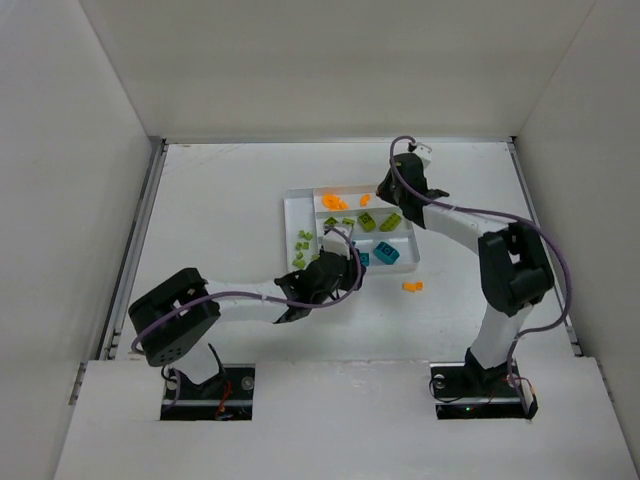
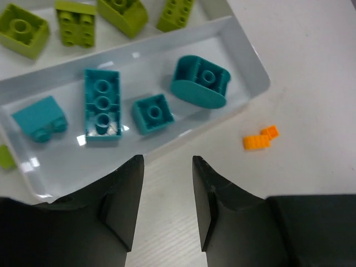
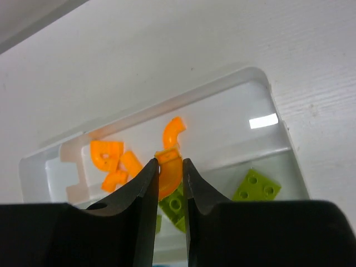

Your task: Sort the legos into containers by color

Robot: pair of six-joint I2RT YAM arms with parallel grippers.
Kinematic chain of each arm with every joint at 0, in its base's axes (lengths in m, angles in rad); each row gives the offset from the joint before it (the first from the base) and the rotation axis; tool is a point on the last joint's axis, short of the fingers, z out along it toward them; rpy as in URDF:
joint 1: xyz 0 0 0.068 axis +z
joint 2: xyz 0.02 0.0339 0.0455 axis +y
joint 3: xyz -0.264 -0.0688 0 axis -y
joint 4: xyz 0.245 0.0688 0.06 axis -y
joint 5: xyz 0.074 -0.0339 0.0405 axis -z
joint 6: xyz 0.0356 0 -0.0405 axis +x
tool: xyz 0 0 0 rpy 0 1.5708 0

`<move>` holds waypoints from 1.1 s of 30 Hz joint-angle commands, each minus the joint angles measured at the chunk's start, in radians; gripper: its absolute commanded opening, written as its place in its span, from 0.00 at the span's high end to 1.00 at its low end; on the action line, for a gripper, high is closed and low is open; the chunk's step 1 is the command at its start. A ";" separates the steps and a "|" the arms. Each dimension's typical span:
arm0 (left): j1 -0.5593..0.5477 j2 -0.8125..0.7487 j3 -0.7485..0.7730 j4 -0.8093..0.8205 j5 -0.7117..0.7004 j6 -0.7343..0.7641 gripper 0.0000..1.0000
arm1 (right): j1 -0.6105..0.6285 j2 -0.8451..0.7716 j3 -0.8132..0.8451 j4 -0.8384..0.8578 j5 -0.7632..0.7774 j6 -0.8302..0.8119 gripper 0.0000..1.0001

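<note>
The white tray [image 1: 292,205] lies mid-table, and its long sections serve as the containers. Teal legos [image 2: 102,104] fill the near section, with lime ones [image 2: 72,22] in the section behind. Orange legos [image 3: 111,161] lie in the far section, which is also seen from above [image 1: 335,203]. My right gripper [image 3: 168,161] hangs over that far section [image 1: 383,192], shut on a curved orange lego [image 3: 169,175]. Just outside the tray's near edge, my left gripper [image 2: 167,161] stands open over bare table [image 1: 350,272] with nothing between its fingers.
Two small orange legos lie loose on the table just in front of the tray's near right corner [image 1: 412,286]. More lime legos [image 1: 303,240] sit in the tray's left narrow section. White walls enclose the table at the back and on both sides.
</note>
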 commanded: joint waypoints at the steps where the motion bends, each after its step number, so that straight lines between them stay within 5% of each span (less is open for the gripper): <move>1: -0.049 0.043 0.027 0.084 0.004 -0.009 0.62 | -0.030 0.076 0.124 -0.006 -0.027 -0.036 0.82; 9: -0.086 0.127 0.079 0.087 0.061 -0.010 0.61 | -0.044 0.125 0.184 -0.047 -0.019 -0.050 0.66; 17: -0.147 0.204 0.150 0.083 0.093 -0.007 0.60 | -0.044 0.067 0.106 -0.035 -0.021 -0.037 0.64; 33: -0.193 0.401 0.351 -0.032 0.066 0.048 0.55 | -0.052 -0.565 -0.587 0.095 0.098 0.114 0.64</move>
